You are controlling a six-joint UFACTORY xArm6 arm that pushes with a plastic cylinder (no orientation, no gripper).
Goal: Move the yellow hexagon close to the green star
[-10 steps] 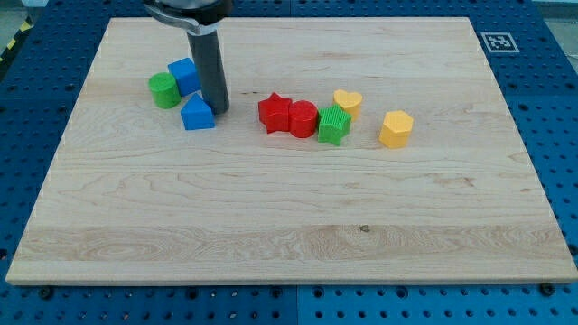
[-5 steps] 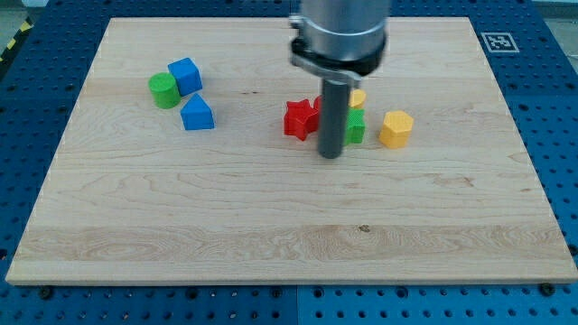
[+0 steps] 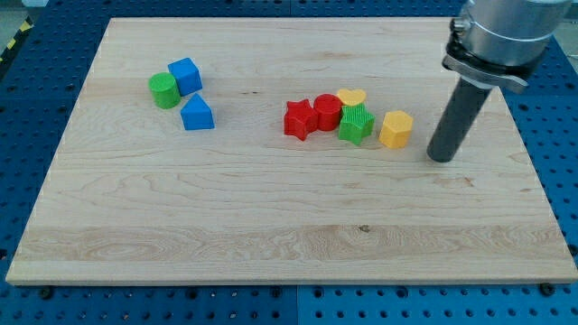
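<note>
The yellow hexagon (image 3: pixel 396 129) lies on the wooden board right of centre. The green star (image 3: pixel 357 124) sits just to its left with a small gap between them. My tip (image 3: pixel 440 157) rests on the board to the right of the yellow hexagon and slightly lower in the view, a short gap away. It touches no block.
A red cylinder (image 3: pixel 327 111) and a red star (image 3: pixel 299 119) sit in a row left of the green star. A yellow heart (image 3: pixel 350 97) lies just behind it. At the upper left are a green cylinder (image 3: pixel 163 90), a blue cube (image 3: pixel 184 75) and a blue triangular block (image 3: pixel 197 114).
My tip has swept from the blue blocks at the left across to the right of the yellow hexagon. The red star, red cylinder and green star have shifted rightward.
</note>
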